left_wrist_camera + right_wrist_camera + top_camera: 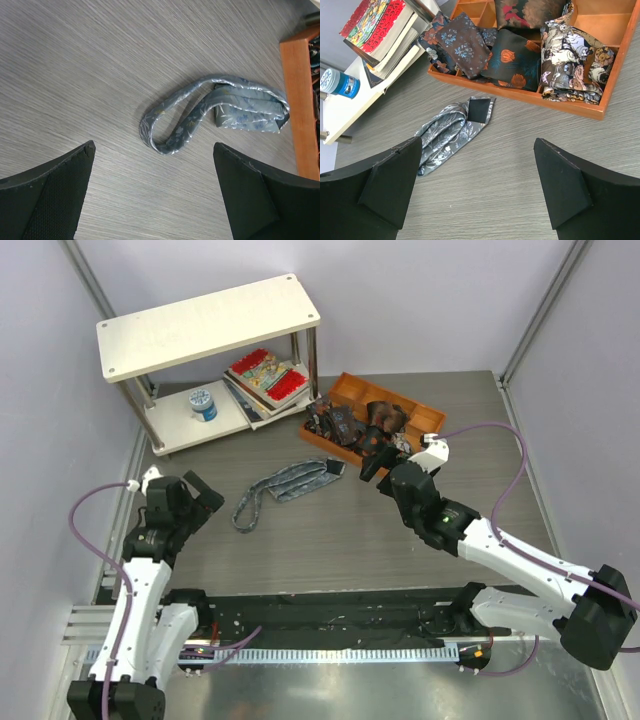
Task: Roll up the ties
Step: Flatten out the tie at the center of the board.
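**While the Jaws Gaped, Nothing Was Gripped**

As the left pincer [153, 146] hung spread wide and empty, the grey-blue tie [220, 102] lay loosely folded on the table [75, 60] just ahead of it. The right pincer [477, 141] was likewise spread wide, holding nothing; the same tie lay ahead and to its left, with the wooden tray [520, 97] of dark patterned ties [510, 55] just beyond.

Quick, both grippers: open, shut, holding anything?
Left gripper: open, empty, above the long grey-blue patterned fabric necktie.
Right gripper: open, empty.
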Controlling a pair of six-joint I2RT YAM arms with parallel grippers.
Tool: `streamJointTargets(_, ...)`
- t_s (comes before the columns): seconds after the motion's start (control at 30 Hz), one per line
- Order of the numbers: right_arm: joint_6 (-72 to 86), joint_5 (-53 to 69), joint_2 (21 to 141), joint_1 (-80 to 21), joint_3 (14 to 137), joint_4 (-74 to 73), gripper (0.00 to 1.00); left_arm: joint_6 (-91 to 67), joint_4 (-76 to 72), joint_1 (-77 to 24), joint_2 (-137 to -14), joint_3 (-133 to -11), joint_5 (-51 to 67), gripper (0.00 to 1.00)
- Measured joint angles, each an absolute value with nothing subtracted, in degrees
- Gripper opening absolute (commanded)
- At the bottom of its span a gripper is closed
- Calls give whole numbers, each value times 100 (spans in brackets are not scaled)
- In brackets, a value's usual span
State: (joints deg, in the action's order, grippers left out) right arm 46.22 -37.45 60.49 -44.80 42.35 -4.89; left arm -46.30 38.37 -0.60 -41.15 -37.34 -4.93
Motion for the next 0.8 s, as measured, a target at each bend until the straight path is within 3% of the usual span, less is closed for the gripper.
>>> streamJointTargets(0.4,4624,-3728,6049,-4480,4235,-510,99,-4781,3992,-690,-3990,-3734,-888,100)
streamJointTargets(0.8,4595,-3673,6049,-4480,4237,-530,100,-4711,3699,-2023,-4560,-3382,-1485,100)
